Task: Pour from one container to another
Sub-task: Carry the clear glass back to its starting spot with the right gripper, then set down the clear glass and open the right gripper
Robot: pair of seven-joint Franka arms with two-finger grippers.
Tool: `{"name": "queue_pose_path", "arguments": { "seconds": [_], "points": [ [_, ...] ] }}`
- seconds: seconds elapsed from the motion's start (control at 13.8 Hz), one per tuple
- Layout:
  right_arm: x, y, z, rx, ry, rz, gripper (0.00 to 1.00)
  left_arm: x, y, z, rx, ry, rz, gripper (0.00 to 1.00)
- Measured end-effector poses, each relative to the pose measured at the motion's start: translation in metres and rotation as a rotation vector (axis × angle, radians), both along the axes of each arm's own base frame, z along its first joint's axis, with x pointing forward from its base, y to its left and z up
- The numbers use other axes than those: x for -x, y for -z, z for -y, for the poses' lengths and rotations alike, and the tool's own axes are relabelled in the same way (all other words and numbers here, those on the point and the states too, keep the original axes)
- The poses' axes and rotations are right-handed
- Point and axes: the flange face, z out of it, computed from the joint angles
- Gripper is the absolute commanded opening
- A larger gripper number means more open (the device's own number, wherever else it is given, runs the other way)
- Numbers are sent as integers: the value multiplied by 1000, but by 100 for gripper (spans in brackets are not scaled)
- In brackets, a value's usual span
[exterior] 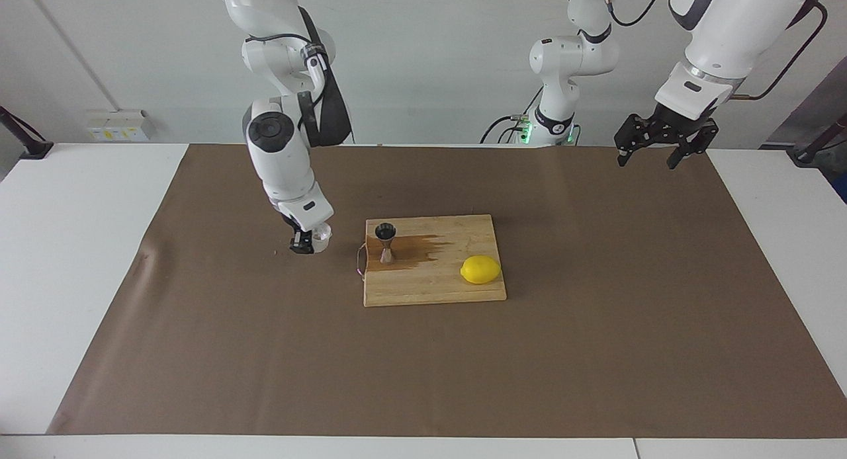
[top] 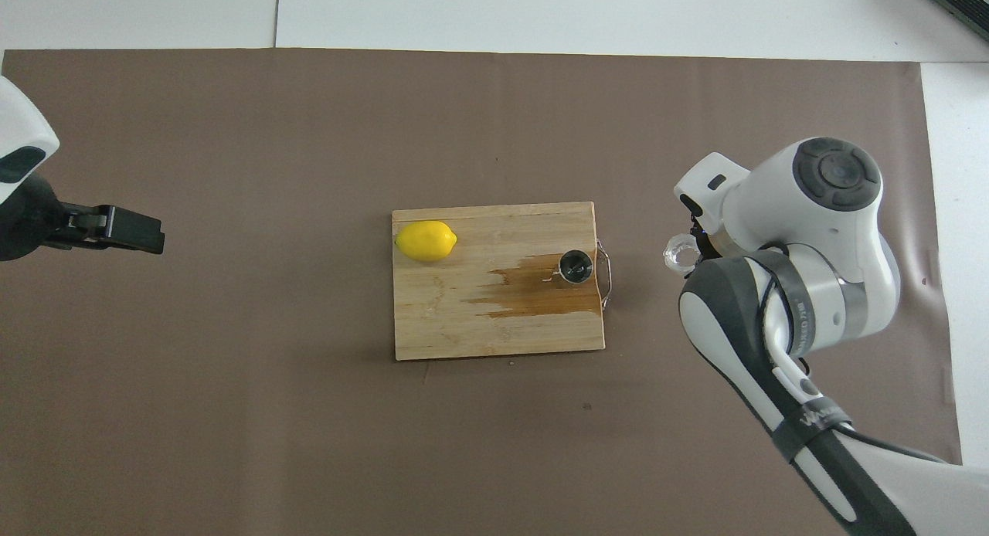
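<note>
Small clear faceted glass cup (exterior: 321,236) sits in the right tool (exterior: 308,241), fingers closed on its side. Cup upright, mouth up, ring-shaped from above (top: 680,254). It's low over the brown paper mat (exterior: 231,340), off the board toward the right arm's end of the table (exterior: 79,247); can't tell whether its base touches the mat. Contents not readable.

Small shiny steel hourglass jigger (exterior: 386,243) stands upright on the light wooden cutting board (exterior: 437,287), long axis vertical, open cone up, at the board edge nearest the cup, beside the board's thin metal handle loop (exterior: 360,259). Dark wet stain (exterior: 417,249) spreads on the board from the jigger's foot toward the board's middle. Cup and jigger apart, bare mat between.

Yellow lemon (exterior: 480,269) lies on the board's end toward the left arm, long axis along the board's length, well apart from the jigger.

Left tool (exterior: 662,145) waits, open, holding nothing, raised over the mat's edge at the left arm's end. Broad bare mat farther from the robots than the board, and around the cup.
</note>
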Motion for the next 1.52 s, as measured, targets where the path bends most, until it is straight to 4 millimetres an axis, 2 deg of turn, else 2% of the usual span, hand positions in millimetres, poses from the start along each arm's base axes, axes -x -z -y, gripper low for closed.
{"name": "queue_pose_path", "arguments": {
  "seconds": [0.14,0.58,1.01,1.09,1.16,1.23,1.52],
  "points": [
    [1,10,24,-24,-1,-19,0,0,0,0,0,0,0,100],
    [16,50,73,-81,-52,-27,0,0,0,0,0,0,0,100],
    [25,73,112,-155,-93,-20,0,0,0,0,0,0,0,100],
    [25,75,115,-157,-97,-20,5,0,0,0,0,0,0,100],
    [26,76,116,-157,-99,-20,24,0,0,0,0,0,0,100],
    [26,77,117,-157,-99,-19,50,0,0,0,0,0,0,100],
    [28,81,120,-156,-92,-20,50,0,0,0,0,0,0,100]
  ]
}}
